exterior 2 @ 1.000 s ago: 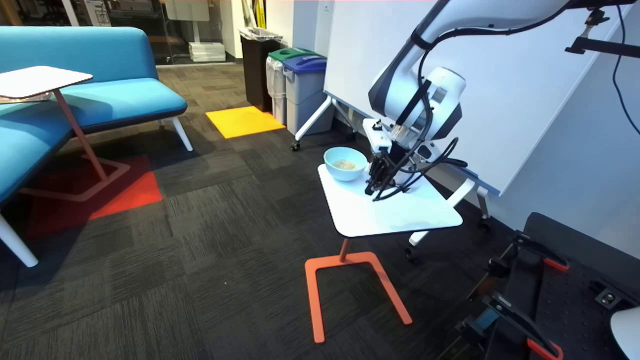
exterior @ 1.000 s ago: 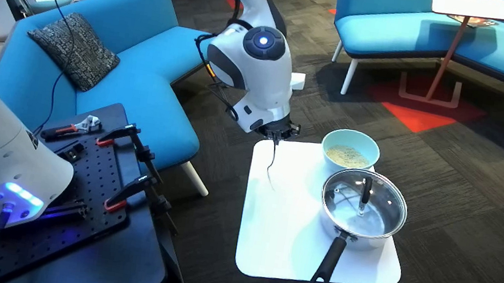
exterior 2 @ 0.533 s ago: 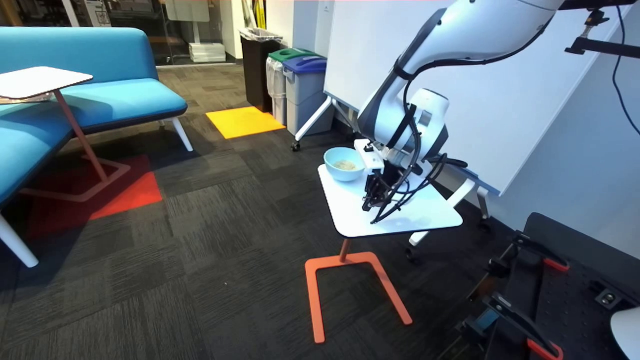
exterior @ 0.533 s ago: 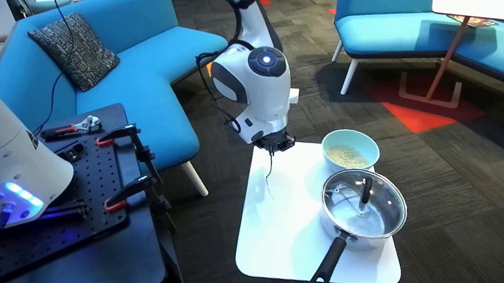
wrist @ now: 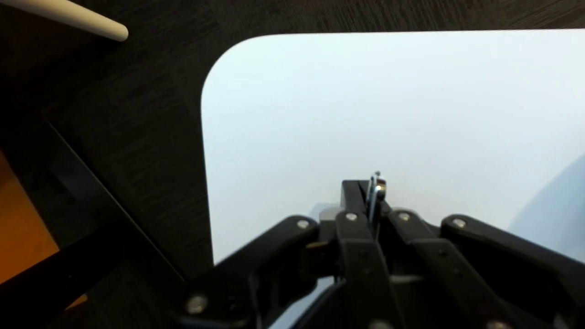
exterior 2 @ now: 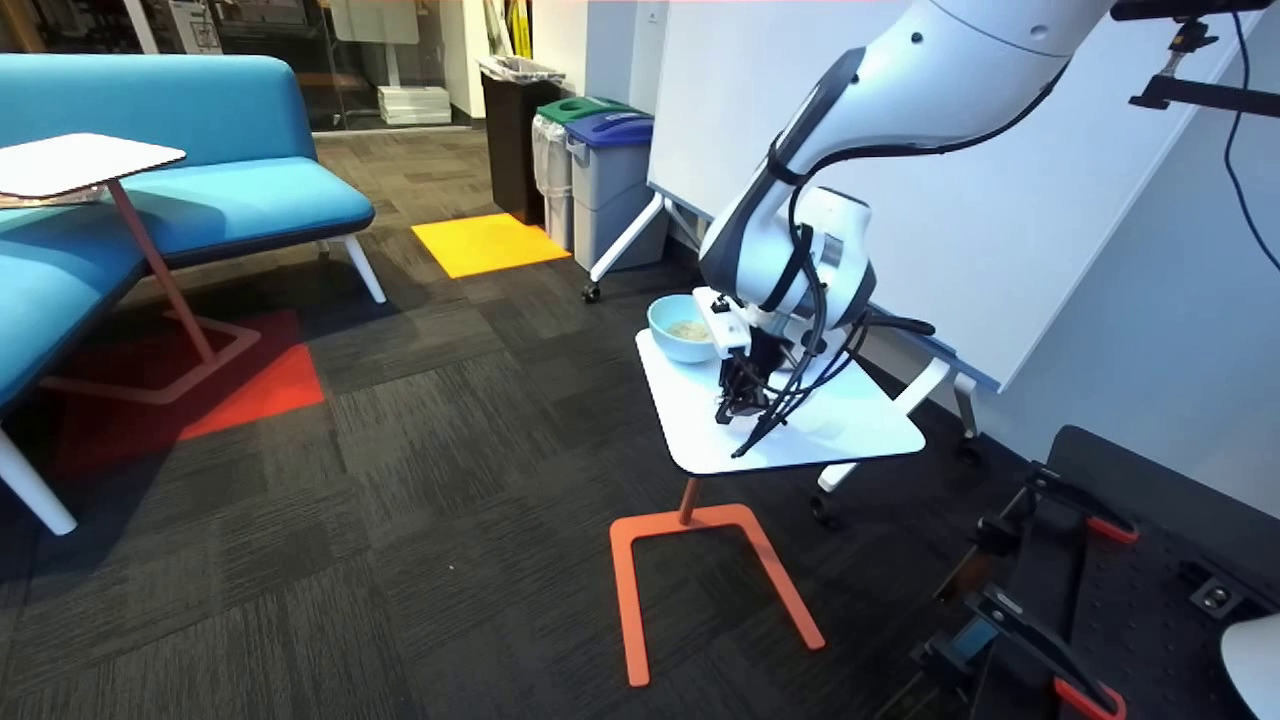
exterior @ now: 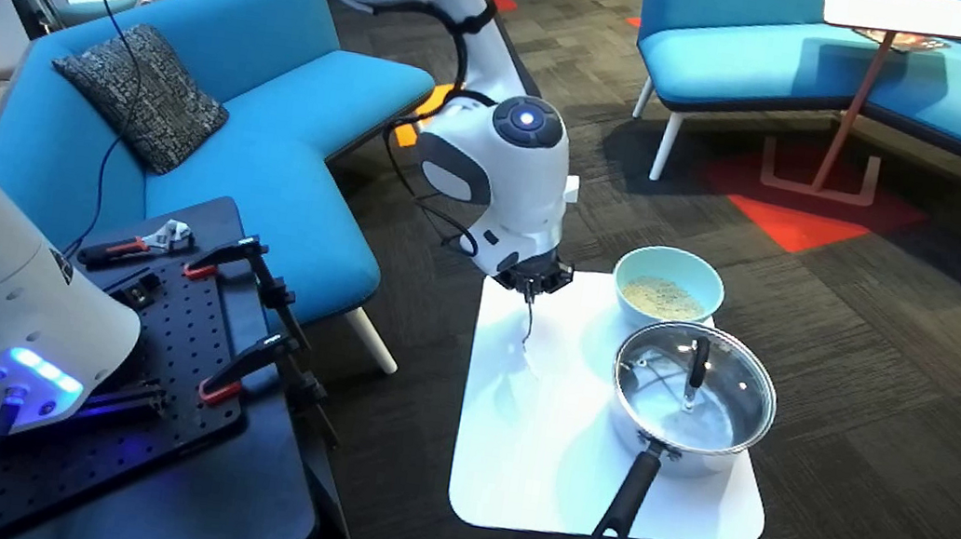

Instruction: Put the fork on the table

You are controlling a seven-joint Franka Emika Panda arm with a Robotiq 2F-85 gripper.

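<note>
Where the nearer blue sofa (exterior: 286,115) stands: ten o'clock in an exterior view; farther blue sofa (exterior: 753,68) at two o'clock.
Whiteboard (exterior 2: 1010,210): two o'clock in an exterior view, tall, on a wheeled stand.
Robot arm (exterior: 505,165): white, sharply bent, upper links at eleven o'clock in an exterior view, wrist low.
Dark bench (exterior: 223,497): eight o'clock in an exterior view; arm base (exterior: 9,278) standing on it, blue light glowing at its foot.
Counter (exterior: 533,465): in both exterior views; white square top, rounded corners, orange foot (exterior 2: 628,600) beneath.
Cushion (exterior: 149,96): dark grey, patterned, propped on the nearer blue sofa.
Pan (exterior: 698,463): steel, at three o'clock on the counter in an exterior view; glass lid (exterior: 664,399) on, black handle (exterior: 626,506) pointing to seven, its end past the counter's six o'clock edge.
Bowl (exterior: 679,264): pale blue, between twelve and one o'clock on the counter in an exterior view, pale grainy contents (exterior: 662,300) inside; touching the pan or apart, cannot tell.
Pincer (exterior: 531,294): black, above the counter's eleven o'clock part in an exterior view; narrow, fingers (wrist: 353,196) drawn together, fork (wrist: 379,185) held between them.
Fork: grey metal, in the pincer's grip; wrist view puts its glint between three and four o'clock of centre. In an exterior view its slim profile (exterior: 530,322) hangs below the fingertips, near upright, lower end faint against the white top. Whether that end touches the counter, cannot tell.
</note>
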